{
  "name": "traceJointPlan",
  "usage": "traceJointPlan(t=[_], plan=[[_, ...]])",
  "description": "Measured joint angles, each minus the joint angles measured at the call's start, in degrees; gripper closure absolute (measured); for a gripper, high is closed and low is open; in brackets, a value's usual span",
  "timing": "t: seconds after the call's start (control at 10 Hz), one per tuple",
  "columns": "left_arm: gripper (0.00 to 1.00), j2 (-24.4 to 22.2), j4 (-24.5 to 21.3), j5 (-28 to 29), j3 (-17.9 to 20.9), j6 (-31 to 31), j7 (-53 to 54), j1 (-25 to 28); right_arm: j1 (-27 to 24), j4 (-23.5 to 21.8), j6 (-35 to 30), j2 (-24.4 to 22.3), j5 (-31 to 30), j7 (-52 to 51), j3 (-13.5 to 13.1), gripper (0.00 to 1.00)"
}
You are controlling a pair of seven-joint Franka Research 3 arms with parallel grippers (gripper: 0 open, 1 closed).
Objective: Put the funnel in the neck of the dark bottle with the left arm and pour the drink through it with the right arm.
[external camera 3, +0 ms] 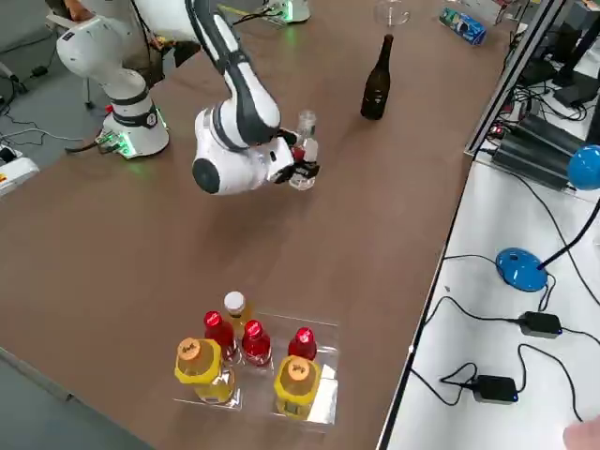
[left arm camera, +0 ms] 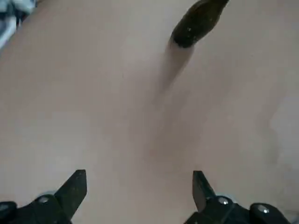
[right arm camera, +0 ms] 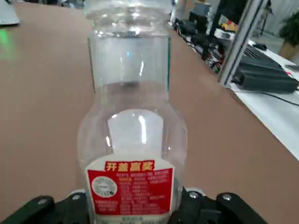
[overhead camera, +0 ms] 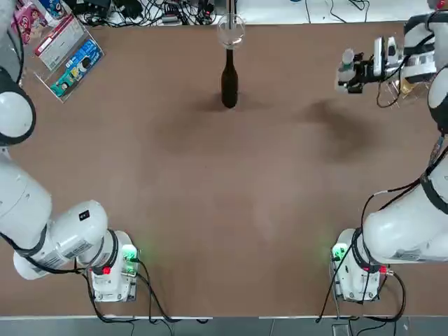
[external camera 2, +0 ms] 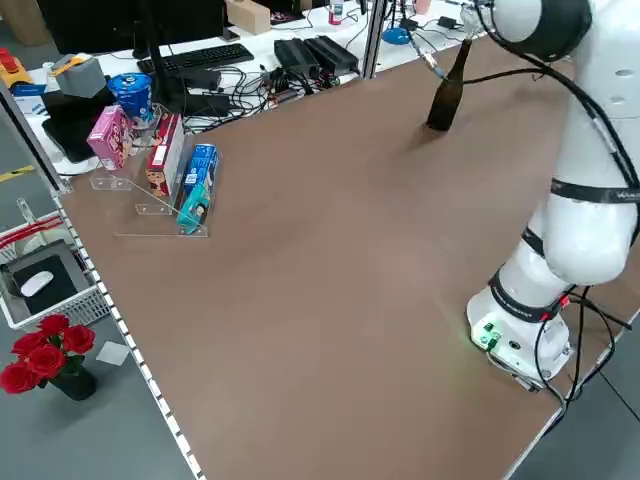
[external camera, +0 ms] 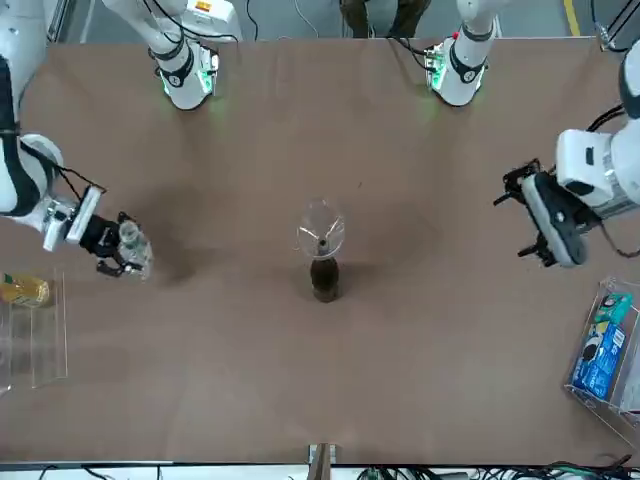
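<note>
Front view first: the funnel is perched on the dark bottle, and the pair stand between the two grippers, well off from each. Over to the right gripper — its jaws are closed in on the drink bottle, which is see-through with a red label, roughly upright and above the table, well apart from the funnel. The left gripper hangs with its jaws wide and nothing between them, on the side of the snack rack. So where's the danger? That tall bottle looks top-heavy and nobody's steadying it; a nudge from the drink bottle coming in could tip it or knock the light funnel out of the neck. Pour too fast and the funnel could brim over, because the spout is narrow; tilt off-centre and the drink lands on the table. The smooth plastic could also slip or turn in the grip as the weight shifts. I can't tell whether the cap is off, and a cap left on would stop the show. Beyond the right gripper, on its outer side, sits a clear tray with a yellow bottle and red ones; the path inward from the gripper to the funnel looks free — just watch the right arm's loose cables.
</note>
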Motion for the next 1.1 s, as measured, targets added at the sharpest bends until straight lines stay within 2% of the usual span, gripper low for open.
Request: traceJointPlan(t=[0.2,0.5,0.6,0.8,1.0,1.1], plan=[[0.0,-3.18,-0.12,5.24,-0.11,-4.22,-6.72,0.25,-0.09,0.06,-6.15,5.35,2.04,-3.63,-0.32,0.47],[0.0,-5.02,-0.44,6.53,0.9,-4.38,-19.42,0.13,-0.13,0.03,-12.09,10.11,2.26,-4.97,-0.37,0.47],[0.0,-5.5,-0.46,6.54,4.79,-3.79,-23.7,-2.24,-0.17,-0.05,-13.07,11.33,2.39,-4.97,-0.39,0.47],[0.01,-7.93,-1.87,6.54,18.63,-0.9,-30.28,-12.99,-0.16,-0.29,-13.69,13.46,3.59,-4.97,-0.38,0.47],[0.01,-13.25,-8.55,5.39,28.07,5.56,-37.54,-21.02,-0.05,-0.29,-13.85,14.03,4.04,-4.97,-0.3,0.47],[0.01,-16.91,-13.67,3.31,30.79,9.04,-39.2,-22.2,0.05,-0.29,-13.91,14.1,4.18,-4.97,-0.25,0.47]])
